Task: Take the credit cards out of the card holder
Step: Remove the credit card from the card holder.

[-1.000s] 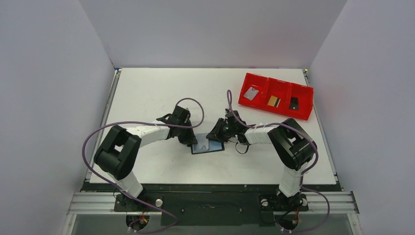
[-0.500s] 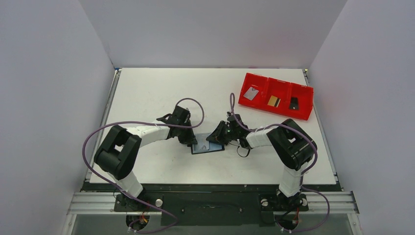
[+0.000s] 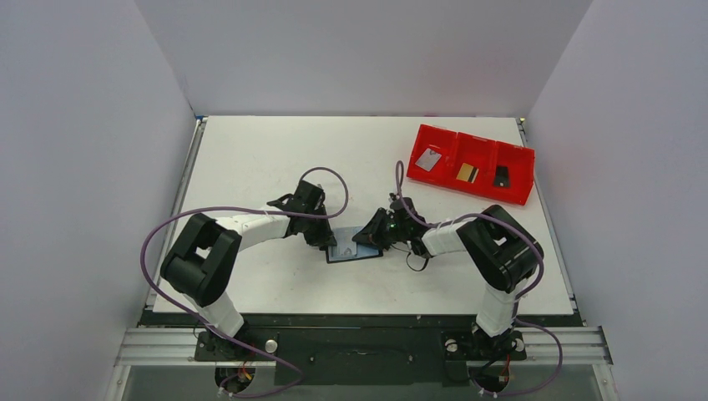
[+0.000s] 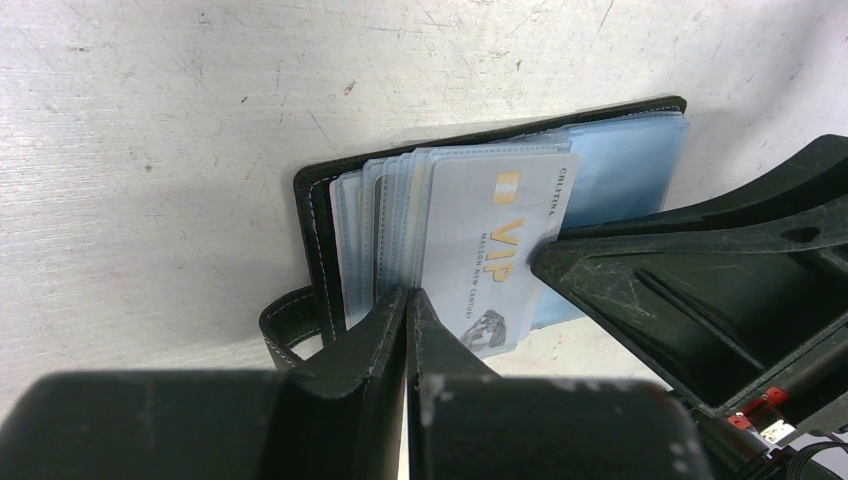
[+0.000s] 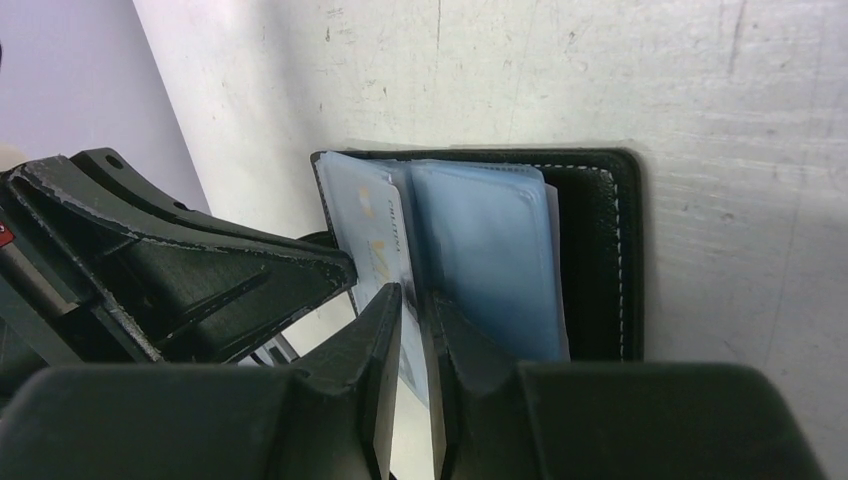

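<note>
— As seen from above, lies open between the centre and the near edge of the table (image 3: 250, 150). Anything inside the card holder (image 3: 354, 250)?
— Fanned clear sleeves, plus a pale VIP card (image 4: 480, 250) sticking out of one.
— Jaws?
— Pressed fully together on the left gripper (image 4: 405, 300), tips down on the sleeves. Almost closed on the right gripper (image 5: 410, 300), pinching that pale card's edge.
— And the red tray (image 3: 518, 194)?
— Sits at the far right corner, well apart from both grippers. Holds one per compartment: silver-grey card (image 3: 429, 159) left, gold card (image 3: 467, 173) middle, black card (image 3: 501, 176) right.
</note>
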{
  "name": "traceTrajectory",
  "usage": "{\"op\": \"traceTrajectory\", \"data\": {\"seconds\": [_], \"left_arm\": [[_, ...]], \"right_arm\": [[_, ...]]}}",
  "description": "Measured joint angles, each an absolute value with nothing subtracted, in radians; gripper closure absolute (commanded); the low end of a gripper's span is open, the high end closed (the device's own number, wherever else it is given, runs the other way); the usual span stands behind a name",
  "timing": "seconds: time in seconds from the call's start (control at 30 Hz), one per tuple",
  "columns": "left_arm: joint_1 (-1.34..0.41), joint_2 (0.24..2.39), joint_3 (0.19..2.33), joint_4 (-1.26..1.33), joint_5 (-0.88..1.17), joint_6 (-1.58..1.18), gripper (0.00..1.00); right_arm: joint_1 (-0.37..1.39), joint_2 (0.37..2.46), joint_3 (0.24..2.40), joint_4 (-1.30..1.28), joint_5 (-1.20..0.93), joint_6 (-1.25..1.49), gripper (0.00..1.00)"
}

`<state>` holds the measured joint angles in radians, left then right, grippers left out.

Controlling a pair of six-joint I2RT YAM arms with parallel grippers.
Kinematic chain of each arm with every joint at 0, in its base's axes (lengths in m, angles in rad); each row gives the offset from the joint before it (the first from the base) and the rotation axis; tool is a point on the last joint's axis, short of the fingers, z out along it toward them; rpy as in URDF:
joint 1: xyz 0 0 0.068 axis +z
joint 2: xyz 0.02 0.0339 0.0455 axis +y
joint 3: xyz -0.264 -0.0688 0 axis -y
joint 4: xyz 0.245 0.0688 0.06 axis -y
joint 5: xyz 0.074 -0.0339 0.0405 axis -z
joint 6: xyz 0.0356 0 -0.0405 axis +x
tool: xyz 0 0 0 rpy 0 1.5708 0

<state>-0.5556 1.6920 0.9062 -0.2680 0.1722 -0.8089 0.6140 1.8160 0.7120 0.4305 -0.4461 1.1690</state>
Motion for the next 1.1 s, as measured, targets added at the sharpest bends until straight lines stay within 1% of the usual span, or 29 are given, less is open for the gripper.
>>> {"op": "traceTrajectory", "data": {"seconds": [0.07, 0.2, 0.43, 0.63, 0.8, 1.1], "left_arm": [[-0.556, 1.692, 0.906, -0.268, 0.173, -0.809, 1.0], [-0.556, 1.694, 0.91, -0.272, 0.172, -0.809, 1.0], [-0.556, 1.695, 0.911, -0.274, 0.173, -0.809, 1.0], [-0.556, 1.698, 0.916, -0.28, 0.173, -0.809, 1.0], [-0.555, 1.7, 0.917, -0.282, 0.173, -0.81, 1.0], [-0.548, 1.702, 0.919, -0.285, 0.182, -0.813, 1.0]], "right_arm": [[0.614, 1.813, 0.706, 0.436, -0.449, 1.174, 0.84], [0.614, 1.806, 0.698, 0.444, -0.454, 1.184, 0.85], [0.614, 1.806, 0.689, 0.463, -0.455, 1.193, 0.93], [0.613, 1.806, 0.682, 0.473, -0.455, 1.196, 0.98], [0.598, 1.804, 0.669, 0.48, -0.454, 1.198, 1.0], [0.573, 1.765, 0.654, 0.449, -0.452, 1.169, 1.0]]}}
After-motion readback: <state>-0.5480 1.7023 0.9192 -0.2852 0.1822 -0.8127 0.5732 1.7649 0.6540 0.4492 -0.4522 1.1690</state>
